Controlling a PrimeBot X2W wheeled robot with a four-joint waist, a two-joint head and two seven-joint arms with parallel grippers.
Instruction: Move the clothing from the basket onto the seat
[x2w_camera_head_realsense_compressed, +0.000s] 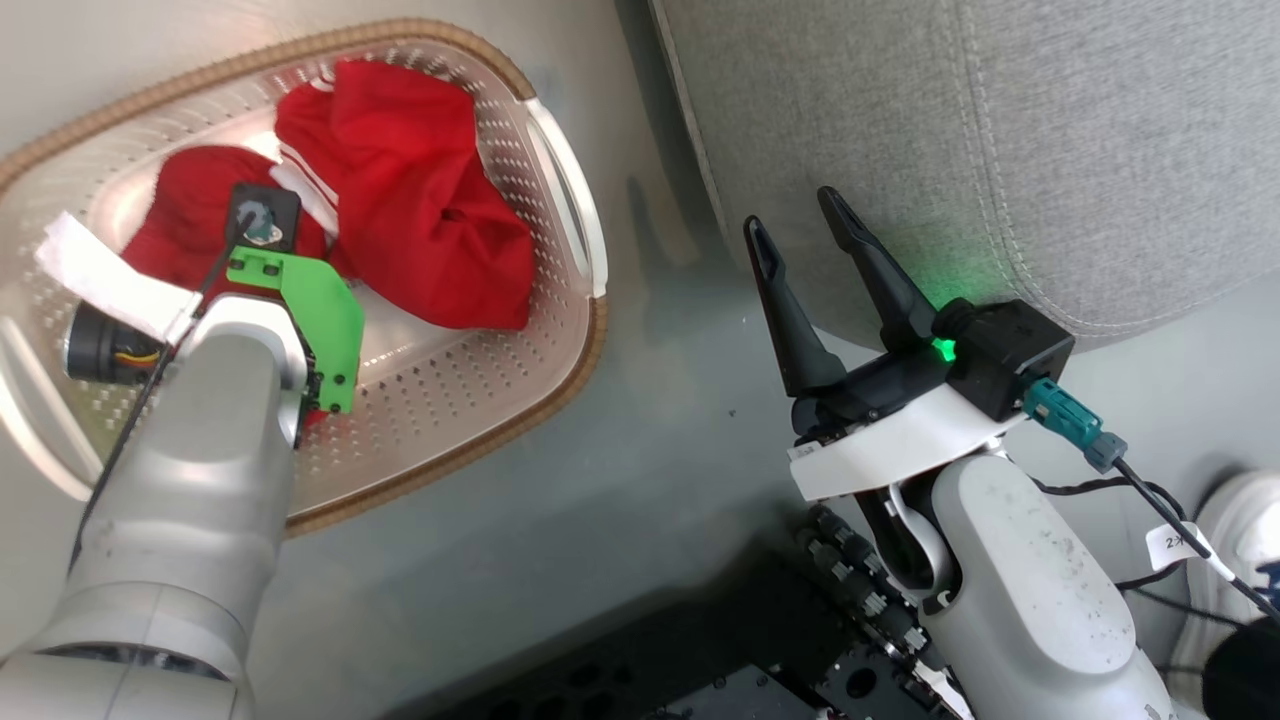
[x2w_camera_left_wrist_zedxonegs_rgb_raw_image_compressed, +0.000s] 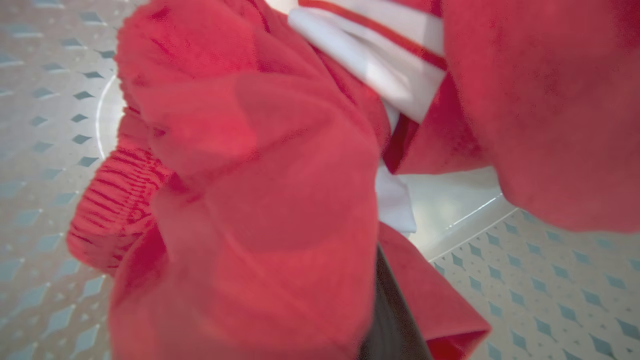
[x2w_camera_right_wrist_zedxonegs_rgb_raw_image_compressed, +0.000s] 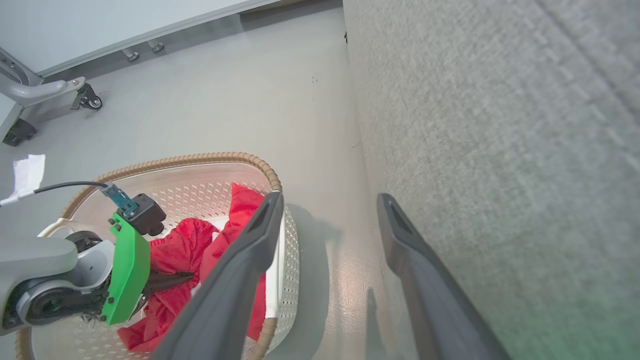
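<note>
The cream basket (x2w_camera_head_realsense_compressed: 563, 372) with its brown rim sits on the floor at the left, holding both red garments. One garment (x2w_camera_head_realsense_compressed: 425, 200) lies toward the seat side; the other garment (x2w_camera_head_realsense_compressed: 185, 215) is under my left wrist. My left gripper (x2w_camera_right_wrist_zedxonegs_rgb_raw_image_compressed: 186, 276) reaches down into the basket and is shut on bunched red fabric (x2w_camera_left_wrist_zedxonegs_rgb_raw_image_compressed: 260, 200), which drapes over one dark finger (x2w_camera_left_wrist_zedxonegs_rgb_raw_image_compressed: 392, 310). My right gripper (x2w_camera_head_realsense_compressed: 793, 212) hangs open and empty beside the grey seat (x2w_camera_head_realsense_compressed: 1000, 130), its fingers (x2w_camera_right_wrist_zedxonegs_rgb_raw_image_compressed: 240, 270) pointing along the seat's side (x2w_camera_right_wrist_zedxonegs_rgb_raw_image_compressed: 500, 150).
Grey floor (x2w_camera_head_realsense_compressed: 660, 300) separates the basket and the seat. A person's white shoe (x2w_camera_head_realsense_compressed: 1240, 520) stands at the far right by a cable. My dark base (x2w_camera_head_realsense_compressed: 700, 660) lies below. A caster (x2w_camera_right_wrist_zedxonegs_rgb_raw_image_compressed: 89, 100) of a wheeled frame stands farther off.
</note>
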